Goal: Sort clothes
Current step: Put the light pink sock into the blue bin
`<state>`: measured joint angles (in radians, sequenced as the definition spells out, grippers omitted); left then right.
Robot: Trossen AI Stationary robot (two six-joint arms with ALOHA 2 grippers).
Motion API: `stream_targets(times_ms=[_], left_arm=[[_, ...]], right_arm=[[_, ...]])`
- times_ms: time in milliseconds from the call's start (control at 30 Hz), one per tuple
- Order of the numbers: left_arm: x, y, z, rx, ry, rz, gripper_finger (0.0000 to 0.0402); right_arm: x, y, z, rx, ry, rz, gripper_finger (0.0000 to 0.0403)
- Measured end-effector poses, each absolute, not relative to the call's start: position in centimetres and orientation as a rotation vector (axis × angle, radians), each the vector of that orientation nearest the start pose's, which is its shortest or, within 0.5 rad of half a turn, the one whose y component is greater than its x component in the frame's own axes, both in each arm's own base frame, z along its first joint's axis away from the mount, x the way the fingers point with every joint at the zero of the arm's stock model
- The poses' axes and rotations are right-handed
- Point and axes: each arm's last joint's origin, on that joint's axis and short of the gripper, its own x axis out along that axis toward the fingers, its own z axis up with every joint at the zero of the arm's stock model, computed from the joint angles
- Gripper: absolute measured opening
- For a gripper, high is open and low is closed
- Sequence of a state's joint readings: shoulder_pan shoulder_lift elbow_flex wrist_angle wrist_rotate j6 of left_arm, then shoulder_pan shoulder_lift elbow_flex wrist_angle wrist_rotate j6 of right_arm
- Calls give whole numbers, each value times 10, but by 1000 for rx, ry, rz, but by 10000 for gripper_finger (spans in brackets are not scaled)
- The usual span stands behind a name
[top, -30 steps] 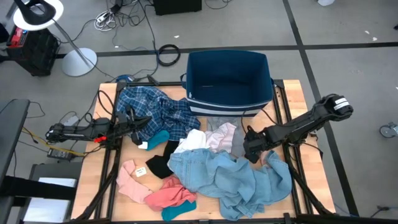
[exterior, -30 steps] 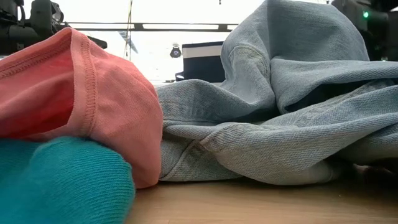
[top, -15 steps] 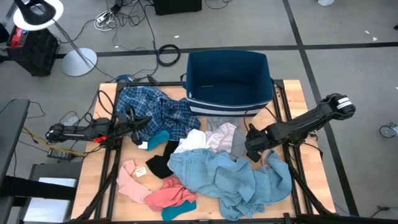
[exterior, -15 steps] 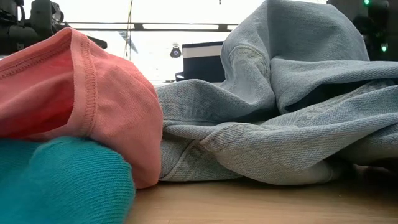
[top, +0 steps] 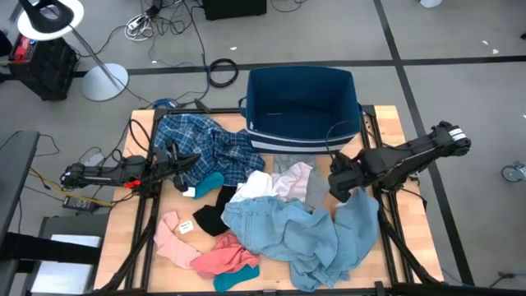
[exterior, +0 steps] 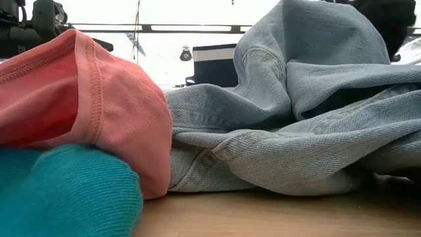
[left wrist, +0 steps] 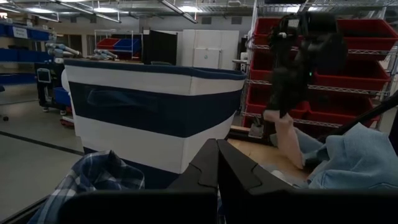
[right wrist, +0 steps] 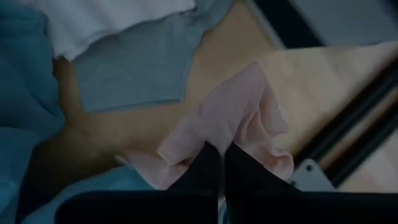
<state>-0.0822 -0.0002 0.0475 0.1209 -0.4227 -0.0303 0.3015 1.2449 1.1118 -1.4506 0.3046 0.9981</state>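
Note:
The clothes lie heaped on the table: a blue plaid shirt point(top: 201, 144) at the far left, a light blue garment point(top: 304, 234) in the near middle, and white point(top: 256, 184), grey point(top: 316, 187) and black point(top: 215, 212) pieces between them. Pink pieces point(top: 177, 238) and a teal sock point(top: 209, 182) lie to the left. My right gripper point(top: 339, 187) hangs to the right of the grey piece, shut on a pale pink piece point(left wrist: 287, 137). My left gripper point(top: 182, 160) waits shut at the plaid shirt's left edge. My right gripper pinches a bunched fold of the pale pink piece point(right wrist: 208, 134) between its two fingers, coming from above and pointing down. The cloth hangs slack below the fingers. Whether its lower end point(left wrist: 297, 163) touches the table, I cannot tell.
A dark blue bin point(top: 302, 107) with a white stripe stands at the far edge, just beyond my right gripper. A coral piece point(exterior: 79, 112) and a teal piece point(exterior: 66, 191) lie at the near edge. Bare wood point(top: 374, 131) shows at the far right.
My right gripper has shut on the pale pink piece beside the light blue garment. It has then risen and gone a little toward the far edge and the bin. The pink piece has come up off the table and hangs below the fingers.

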Motion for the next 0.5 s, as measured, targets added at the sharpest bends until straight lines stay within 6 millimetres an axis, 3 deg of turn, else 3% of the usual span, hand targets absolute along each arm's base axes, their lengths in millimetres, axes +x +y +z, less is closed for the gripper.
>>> stream_targets(times_ms=[200,500], left_arm=[[91,4,191,-72,-169,337,6],[91,4,191,-72,-169,337,6]], right_arm=[[176,46,317,305,1265,-731,4],[177,46,348,305,1166,-687,4]])
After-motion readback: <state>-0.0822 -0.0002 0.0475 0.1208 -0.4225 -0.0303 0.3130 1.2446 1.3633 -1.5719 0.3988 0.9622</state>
